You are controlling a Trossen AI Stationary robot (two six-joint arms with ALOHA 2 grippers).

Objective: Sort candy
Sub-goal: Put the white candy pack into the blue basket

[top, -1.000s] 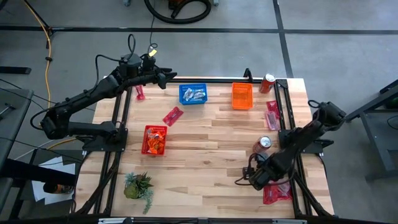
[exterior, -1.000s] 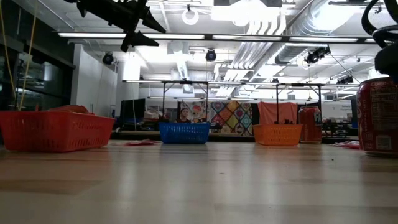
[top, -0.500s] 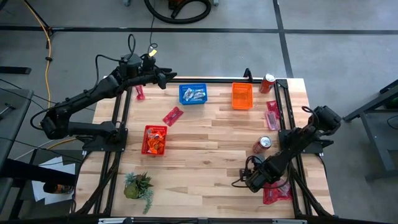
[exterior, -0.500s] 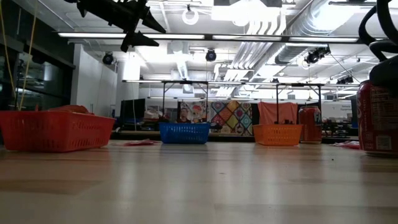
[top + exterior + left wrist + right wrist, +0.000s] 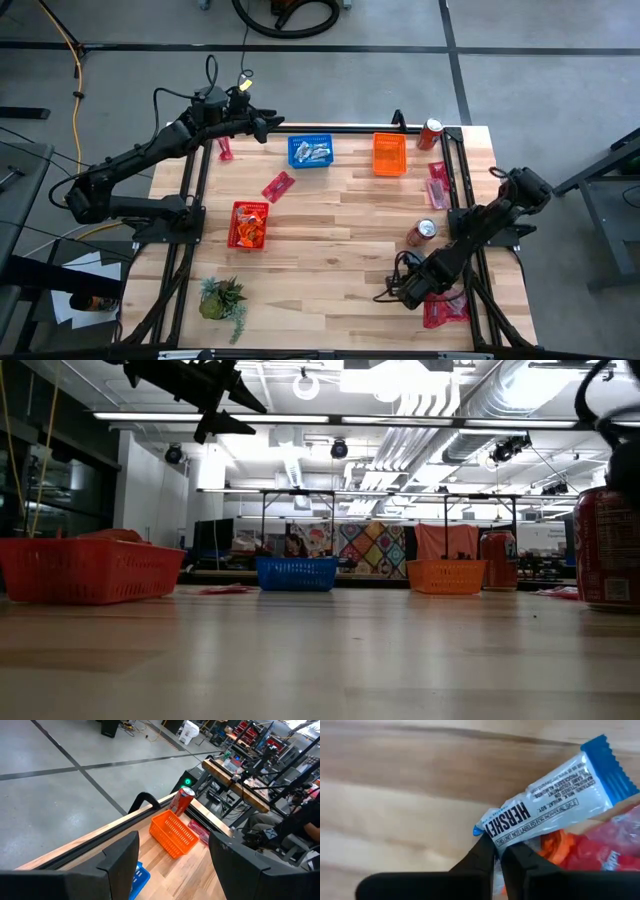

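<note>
The right gripper (image 5: 499, 851) sits low over the near right part of the pale wooden plank table (image 5: 340, 260), its dark fingers (image 5: 482, 857) pressed together on the end of a blue-and-white shiny wrapped candy bar (image 5: 555, 802). The bar's long axis runs slantwise away from the fingertips, its crimped blue end pointing away from the gripper, with the printed face up. It lies partly over a heap of orange and red wrapped candy (image 5: 585, 850), which from above shows as a red pile (image 5: 445, 310) just beside the gripper at the table's near right corner.

A small green plant (image 5: 222, 298) stands at the near left. Farther in, a red soda can (image 5: 422, 233) stands right of centre, and a red mesh basket (image 5: 248, 224) holding candy sits left of centre. A loose red candy packet (image 5: 277, 186) lies beyond it, slanted. More red packets (image 5: 437, 186) lie along the right rail.

At the far edge stand a blue mesh basket (image 5: 310, 151) with blue-and-white bars, an orange mesh basket (image 5: 390, 154) and a second red can (image 5: 430, 133). The left gripper (image 5: 275, 124) hangs high over the far left edge, jaws spread and empty.
</note>
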